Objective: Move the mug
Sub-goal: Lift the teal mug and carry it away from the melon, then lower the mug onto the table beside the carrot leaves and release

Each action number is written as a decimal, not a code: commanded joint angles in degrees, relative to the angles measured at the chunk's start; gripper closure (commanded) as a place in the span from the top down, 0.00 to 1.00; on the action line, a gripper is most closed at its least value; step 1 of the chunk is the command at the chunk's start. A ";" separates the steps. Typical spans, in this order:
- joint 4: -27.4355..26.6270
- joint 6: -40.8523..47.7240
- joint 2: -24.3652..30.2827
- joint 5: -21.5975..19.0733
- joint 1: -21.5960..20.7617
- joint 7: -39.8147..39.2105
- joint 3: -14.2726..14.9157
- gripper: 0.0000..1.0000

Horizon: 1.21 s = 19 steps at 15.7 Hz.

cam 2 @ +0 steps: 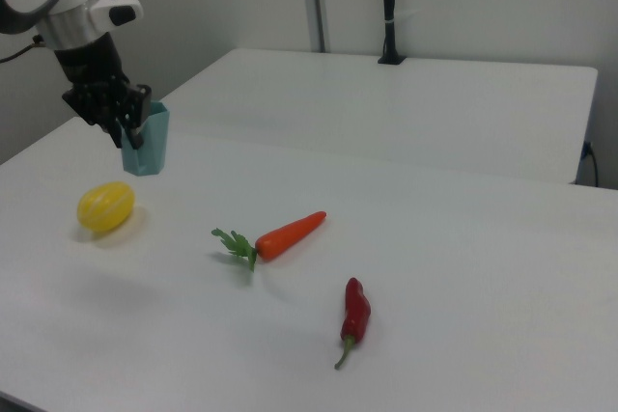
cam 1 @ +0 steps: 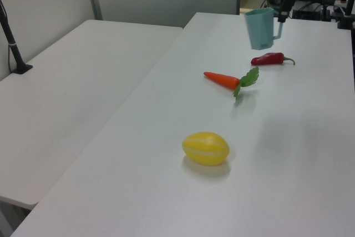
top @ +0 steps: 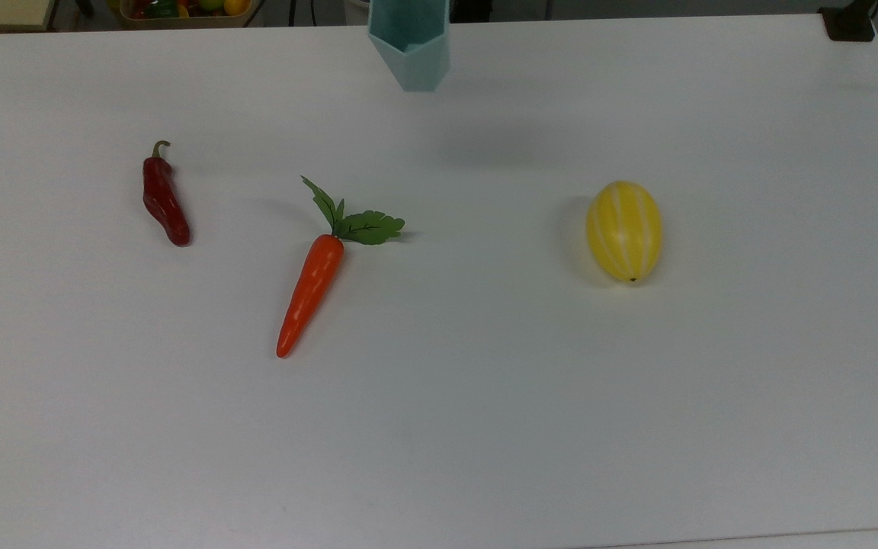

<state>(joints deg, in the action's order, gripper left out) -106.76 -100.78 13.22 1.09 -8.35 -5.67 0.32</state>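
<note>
I carry the mug (cam 2: 147, 140) by its handle, my gripper (cam 2: 128, 128) clamped on it, so it could swing or slip onto the table (cam 2: 463, 267) below me.

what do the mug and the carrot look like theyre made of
Mug: probably matte plastic; even pale teal colour, flat facets with crisp edges. Carrot: likely glossy plastic, a fake; white highlights streak its smooth orange body, and the leaves look flat and stiff.

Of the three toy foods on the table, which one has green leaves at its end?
The carrot: orange, with a green leafy top. The red chilli has only a thin stem, and the yellow melon has no greenery.
</note>
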 commanded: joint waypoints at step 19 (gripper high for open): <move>-30.08 -31.04 -1.52 14.91 2.90 17.27 6.97 0.00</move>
<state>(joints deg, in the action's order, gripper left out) -136.43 -127.19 13.26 14.59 -5.43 9.49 5.85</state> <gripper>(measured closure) 0.727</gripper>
